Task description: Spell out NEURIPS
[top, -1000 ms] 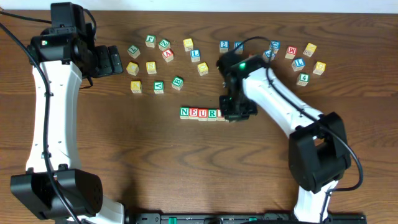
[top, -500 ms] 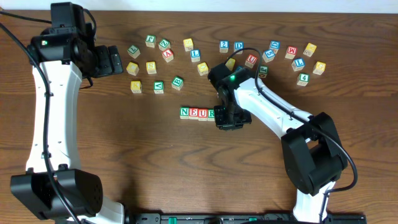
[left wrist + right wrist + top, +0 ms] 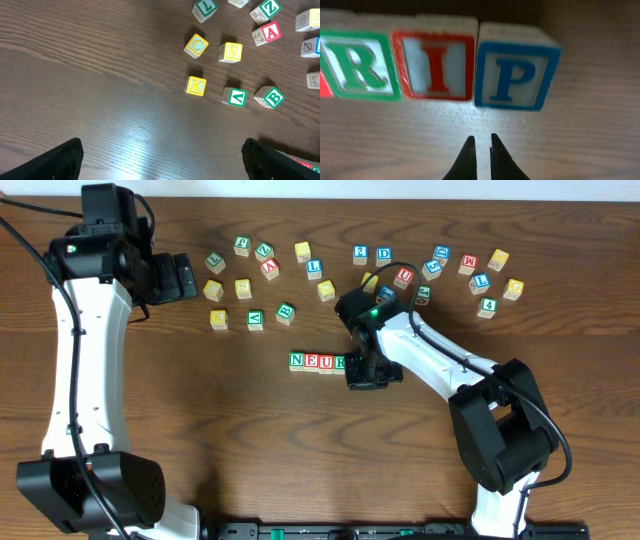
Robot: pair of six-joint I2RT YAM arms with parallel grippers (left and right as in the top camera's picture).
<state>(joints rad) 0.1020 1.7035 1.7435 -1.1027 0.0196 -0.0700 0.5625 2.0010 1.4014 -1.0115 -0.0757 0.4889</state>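
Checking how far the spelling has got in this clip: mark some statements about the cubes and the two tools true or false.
1. In the row, the P cube comes straight after the I cube. True.
2. The right tool is shut on the P cube. False: it is shut on nothing and sits in front of the row, clear of the cubes.
3. The S cube closes the row. False: it lies far from the row, among the loose cubes next to the C cube.
4. The left tool is open and holds nothing. True.
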